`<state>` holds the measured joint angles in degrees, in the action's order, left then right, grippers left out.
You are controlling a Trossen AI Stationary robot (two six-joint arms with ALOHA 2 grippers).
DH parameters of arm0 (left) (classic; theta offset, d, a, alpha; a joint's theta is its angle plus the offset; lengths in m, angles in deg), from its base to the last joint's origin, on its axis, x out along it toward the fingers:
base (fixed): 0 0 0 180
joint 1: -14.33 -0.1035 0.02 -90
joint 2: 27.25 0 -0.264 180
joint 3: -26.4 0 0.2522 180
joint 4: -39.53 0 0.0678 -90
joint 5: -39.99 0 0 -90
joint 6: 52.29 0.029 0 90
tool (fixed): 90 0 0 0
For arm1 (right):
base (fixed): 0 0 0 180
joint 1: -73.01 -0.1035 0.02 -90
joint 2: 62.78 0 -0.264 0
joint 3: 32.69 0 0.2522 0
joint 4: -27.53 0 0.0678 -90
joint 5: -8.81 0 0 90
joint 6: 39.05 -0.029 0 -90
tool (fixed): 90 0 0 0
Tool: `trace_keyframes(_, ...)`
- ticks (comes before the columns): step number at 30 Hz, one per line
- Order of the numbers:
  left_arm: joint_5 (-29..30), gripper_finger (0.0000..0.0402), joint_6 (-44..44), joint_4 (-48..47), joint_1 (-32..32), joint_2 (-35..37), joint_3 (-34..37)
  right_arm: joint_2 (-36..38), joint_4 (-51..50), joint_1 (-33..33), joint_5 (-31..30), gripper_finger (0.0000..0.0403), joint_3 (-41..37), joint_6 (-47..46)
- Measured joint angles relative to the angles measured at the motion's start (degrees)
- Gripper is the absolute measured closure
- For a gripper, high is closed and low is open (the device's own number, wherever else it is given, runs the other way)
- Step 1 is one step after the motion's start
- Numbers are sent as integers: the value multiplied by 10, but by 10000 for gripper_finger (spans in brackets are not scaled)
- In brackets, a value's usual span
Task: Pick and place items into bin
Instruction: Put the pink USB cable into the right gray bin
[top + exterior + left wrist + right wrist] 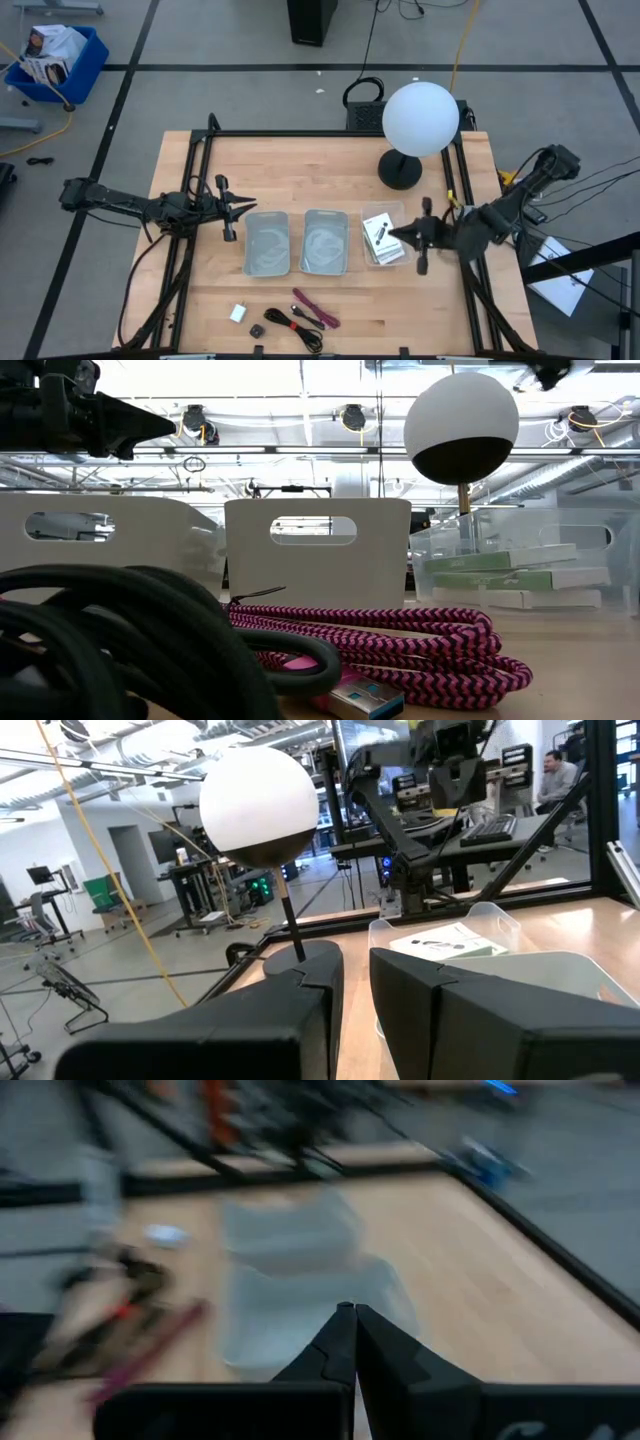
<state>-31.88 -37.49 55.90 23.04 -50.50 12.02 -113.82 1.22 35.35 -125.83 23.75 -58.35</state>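
While right gripper (400, 234) hangs pinched empty beside cards (381, 238), we see left gripper (243, 206) slightly parted, empty, near bin (266, 243).

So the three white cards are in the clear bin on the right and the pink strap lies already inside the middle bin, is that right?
Not quite. The strap is not inside the middle bin; the high view shows it on the table's near edge, beside the black cable. The rest holds: the white cards lie in the clear bin on the right.
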Motion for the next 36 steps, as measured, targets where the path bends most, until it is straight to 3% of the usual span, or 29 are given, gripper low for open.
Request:
trace_keyframes(3,0,339,3,0,0,0,0,60,177,35,97,403,-90,118)
trace_keyframes(5,0,339,3,0,0,0,0,103,231,55,117,403,-134,145)
trace_keyframes(9,0,339,5,-6,0,0,0,183,222,81,125,403,-181,139)
trace_keyframes(12,0,339,8,-7,0,0,0,230,222,88,165,403,-206,145)
trace_keyframes(23,0,339,50,-4,0,0,0,382,260,94,160,403,-324,154)
trace_keyframes(36,26,339,19,-25,0,0,0,412,307,93,165,403,-366,199)
